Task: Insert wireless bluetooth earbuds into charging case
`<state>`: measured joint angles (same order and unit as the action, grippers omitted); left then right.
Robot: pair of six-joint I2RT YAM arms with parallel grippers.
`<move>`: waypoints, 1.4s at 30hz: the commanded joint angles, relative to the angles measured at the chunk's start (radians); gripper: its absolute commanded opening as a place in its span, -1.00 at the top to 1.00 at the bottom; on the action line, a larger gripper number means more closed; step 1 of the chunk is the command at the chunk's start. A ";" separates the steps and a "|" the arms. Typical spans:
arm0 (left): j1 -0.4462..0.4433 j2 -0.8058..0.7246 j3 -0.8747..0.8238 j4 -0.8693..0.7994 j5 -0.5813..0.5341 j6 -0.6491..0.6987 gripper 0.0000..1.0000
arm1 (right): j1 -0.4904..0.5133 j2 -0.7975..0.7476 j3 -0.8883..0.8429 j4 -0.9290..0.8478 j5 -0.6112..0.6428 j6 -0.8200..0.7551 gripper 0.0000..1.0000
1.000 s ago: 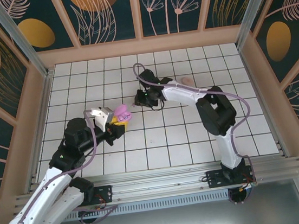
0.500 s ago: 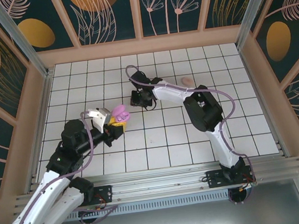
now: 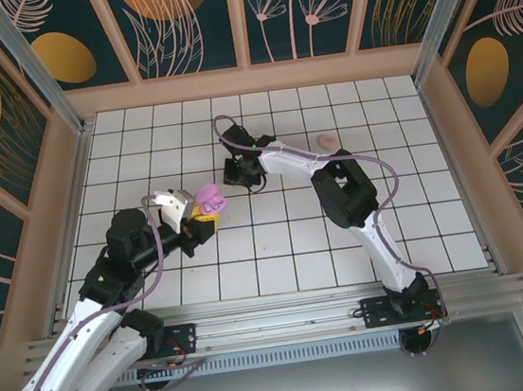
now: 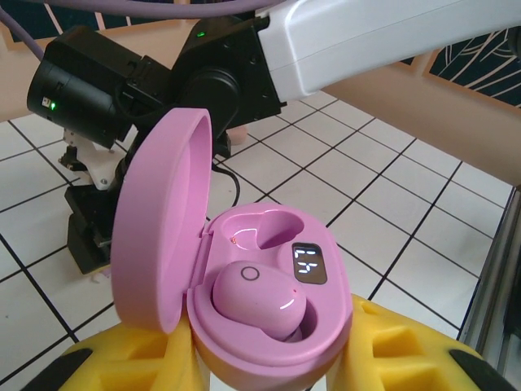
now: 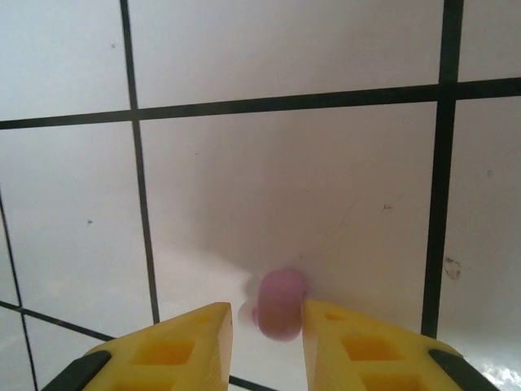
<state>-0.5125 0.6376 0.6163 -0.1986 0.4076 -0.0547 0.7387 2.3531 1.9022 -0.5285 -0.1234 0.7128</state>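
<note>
The open charging case [image 4: 335, 319] is clamped in the left gripper [image 3: 207, 216]; one earbud [image 4: 259, 297] is seated in its near socket, the far socket [image 4: 264, 232] bare. A second earbud [image 5: 281, 303] is on the table between the open fingers of the right gripper [image 5: 266, 326], which is found further left, nearer the case, than a second ago.

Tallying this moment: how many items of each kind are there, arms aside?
Earbuds: 2 (docked earbud, loose earbud outside the case)
Charging case, lid open: 1
Pale oval lump on the far tiles: 1
Total: 4
</note>
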 commanded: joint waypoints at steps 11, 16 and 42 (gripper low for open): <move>-0.006 -0.029 0.012 -0.011 -0.016 0.027 1.00 | 0.011 0.057 0.075 -0.099 0.044 -0.038 0.59; -0.005 -0.024 0.012 -0.005 -0.017 0.028 1.00 | 0.011 0.031 0.081 -0.124 0.069 -0.073 0.68; -0.005 0.099 -0.031 0.168 0.048 0.013 1.00 | 0.077 -0.672 -0.264 -0.305 0.322 -0.245 0.71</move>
<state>-0.5125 0.7193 0.6033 -0.0967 0.4244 -0.0463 0.7799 1.7512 1.6596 -0.7792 0.1608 0.5308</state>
